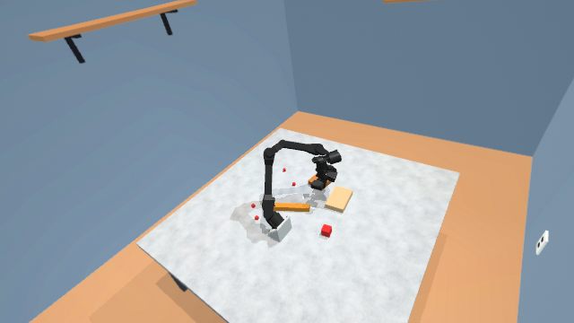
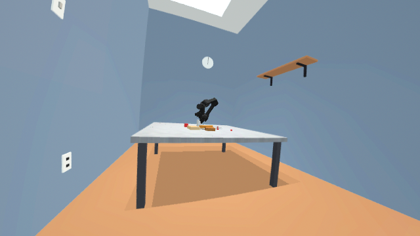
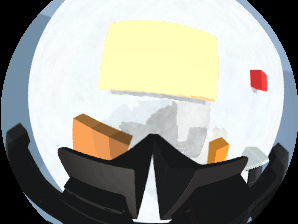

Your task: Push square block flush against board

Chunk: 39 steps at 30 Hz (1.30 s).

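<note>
The square block [image 1: 339, 198] [image 3: 160, 59] [image 2: 193, 128] is a pale tan flat slab lying on the table. The orange board [image 1: 291, 206] lies flat to its left, with a small gap between the board's end and the block; only that end [image 3: 217, 151] shows in the wrist view. My gripper [image 1: 319, 184] [image 3: 153, 145] is shut and empty. It is raised above the table to the left of the block, beside a second orange block [image 1: 314, 178] [image 3: 100, 137].
A red cube [image 1: 326, 231] [image 3: 258, 79] stands in front of the board and block. Several tiny red markers [image 1: 293, 184] dot the table near the arm's base [image 1: 280, 229]. The table edge [image 1: 148, 248] is far from all parts.
</note>
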Motion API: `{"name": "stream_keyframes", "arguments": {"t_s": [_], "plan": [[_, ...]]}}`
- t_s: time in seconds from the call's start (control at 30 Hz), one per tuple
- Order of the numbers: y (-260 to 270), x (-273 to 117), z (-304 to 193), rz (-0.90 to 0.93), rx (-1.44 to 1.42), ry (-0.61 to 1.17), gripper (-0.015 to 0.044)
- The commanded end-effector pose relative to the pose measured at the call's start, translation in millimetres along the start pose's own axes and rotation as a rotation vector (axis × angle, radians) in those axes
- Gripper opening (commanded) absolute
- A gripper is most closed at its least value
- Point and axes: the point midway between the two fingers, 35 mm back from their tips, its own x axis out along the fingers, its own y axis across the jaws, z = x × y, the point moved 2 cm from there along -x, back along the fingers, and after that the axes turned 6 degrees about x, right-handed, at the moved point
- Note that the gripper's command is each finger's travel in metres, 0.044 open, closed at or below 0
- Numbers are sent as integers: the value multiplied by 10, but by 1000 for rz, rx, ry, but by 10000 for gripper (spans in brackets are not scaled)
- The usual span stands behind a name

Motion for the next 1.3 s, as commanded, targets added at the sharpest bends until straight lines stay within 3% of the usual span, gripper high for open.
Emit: {"name": "stream_keyframes", "arguments": {"t_s": [0.0, 0.27, 0.53, 0.7, 1.27], "plan": [[-49, -43, 499, 0, 12, -13, 0], [-415, -5, 1712, -3, 11, -7, 0], [-426, 30, 1739, -3, 11, -6, 0], [-427, 553, 1736, -2, 10, -4, 0], [-424, 549, 1624, -2, 10, -4, 0]]}}
